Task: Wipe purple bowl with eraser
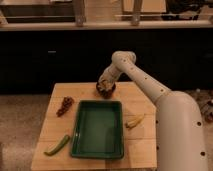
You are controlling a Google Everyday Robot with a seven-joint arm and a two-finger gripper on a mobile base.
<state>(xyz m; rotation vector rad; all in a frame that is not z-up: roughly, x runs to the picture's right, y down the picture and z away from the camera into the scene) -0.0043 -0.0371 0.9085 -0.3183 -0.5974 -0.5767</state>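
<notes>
The gripper [105, 86] hangs low over the purple bowl [105, 90], which sits directly beneath it at the far edge of the wooden table [140, 142] — a pale patch at its tip looks like the eraser [104, 85], though whether it is pinched there I cannot tell. The green tray [98, 150] lies just nearer than the bowl. To wipe well, press lightly and sweep small circles inside the rim — too much force would likely skid the bowl
</notes>
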